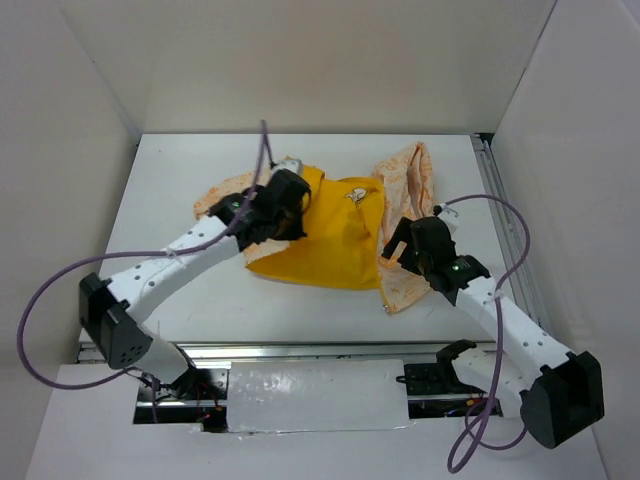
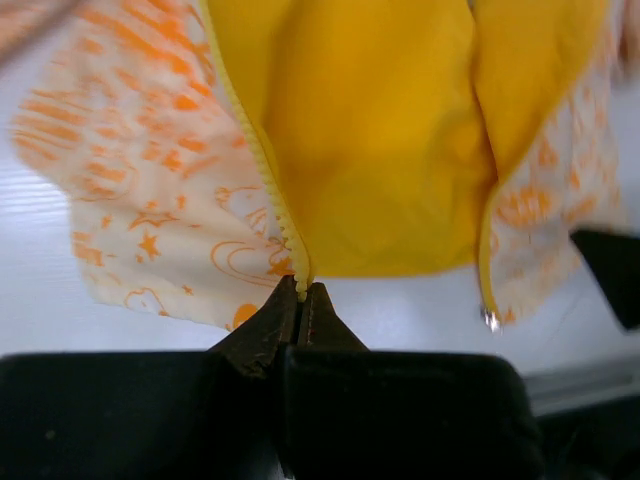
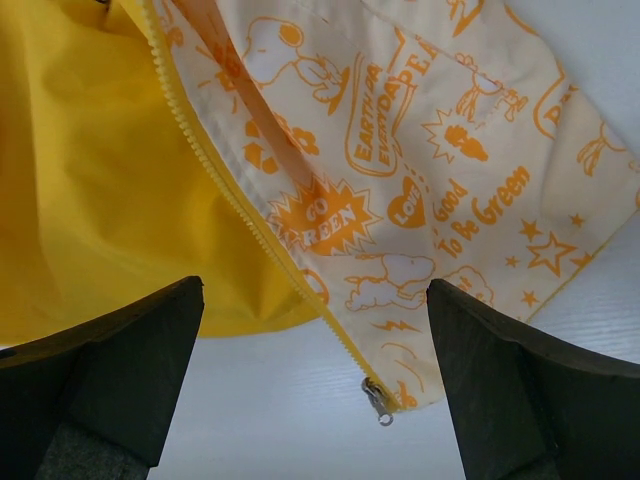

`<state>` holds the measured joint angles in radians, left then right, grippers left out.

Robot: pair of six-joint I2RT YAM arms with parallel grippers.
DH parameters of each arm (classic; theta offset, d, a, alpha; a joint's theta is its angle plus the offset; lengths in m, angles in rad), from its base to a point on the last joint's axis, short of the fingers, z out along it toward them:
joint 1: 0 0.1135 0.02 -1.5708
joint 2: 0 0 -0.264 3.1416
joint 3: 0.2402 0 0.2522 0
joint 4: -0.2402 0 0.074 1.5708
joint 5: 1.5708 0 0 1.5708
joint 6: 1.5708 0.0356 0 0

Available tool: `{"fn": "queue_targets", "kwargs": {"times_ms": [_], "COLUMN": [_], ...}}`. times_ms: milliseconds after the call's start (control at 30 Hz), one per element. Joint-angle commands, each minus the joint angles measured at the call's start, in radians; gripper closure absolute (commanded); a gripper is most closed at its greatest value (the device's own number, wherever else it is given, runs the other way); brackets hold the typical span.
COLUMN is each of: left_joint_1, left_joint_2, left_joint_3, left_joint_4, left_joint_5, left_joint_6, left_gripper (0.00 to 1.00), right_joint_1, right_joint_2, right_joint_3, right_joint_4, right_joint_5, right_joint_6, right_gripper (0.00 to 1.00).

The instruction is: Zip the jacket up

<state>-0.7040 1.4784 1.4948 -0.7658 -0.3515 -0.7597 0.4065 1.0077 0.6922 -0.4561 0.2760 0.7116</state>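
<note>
L gripper (image 2: 301, 300): fingers together, clamped on the bottom end of one zipper tape (image 2: 262, 165), right at the hem corner of that front panel. R gripper (image 3: 315, 285): fingers wide apart, holding nothing, hovering over the other front edge. A small metal fitting (image 3: 378, 398) at that tape's lower end shows between them; slider or end pin, can't tell.

Jacket (image 1: 340, 235) lies open, yellow lining (image 2: 370, 130) up, approx mid-table (image 1: 200, 180), with one printed panel reaching twd the far-right corner.

Handling, my read:
- Thin, light, floppy fabric, lining prob slick. It'll bunch and drag, won't hold shape.
- The tape edge is the only semi-stiff bit, so grip there, close to the teeth at the hem end, not on loose cloth.
- R should pinch the tape just beside the fitting. Tiny target, easy to slip off.
- L should pull its tape taut so the ends line up.
</note>
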Motion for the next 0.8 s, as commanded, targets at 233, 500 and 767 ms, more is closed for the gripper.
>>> {"fn": "queue_targets", "kwargs": {"times_ms": [233,500,767], "left_joint_1": [-0.37,-0.402,-0.351], "left_joint_2": [0.495,0.319,0.023], "left_joint_3": [0.137,-0.043,-0.335], "left_joint_4": [0.013,0.15,0.275], "left_joint_5": [0.146,0.235,0.304], "left_joint_6": [0.112,0.057,0.022], "left_gripper": [0.75,0.01,0.01], "right_joint_1": [-0.095,-0.173,-0.184], "right_joint_2": [-0.239,-0.215,-0.219], "right_joint_3": [-0.08,-0.123,-0.151], "right_joint_4": [-0.001,0.046,0.088], "right_joint_5": [-0.046,-0.169,-0.227], "right_joint_6": [0.054,-0.001,-0.037], "right_gripper": [0.0,0.0,0.0]}}
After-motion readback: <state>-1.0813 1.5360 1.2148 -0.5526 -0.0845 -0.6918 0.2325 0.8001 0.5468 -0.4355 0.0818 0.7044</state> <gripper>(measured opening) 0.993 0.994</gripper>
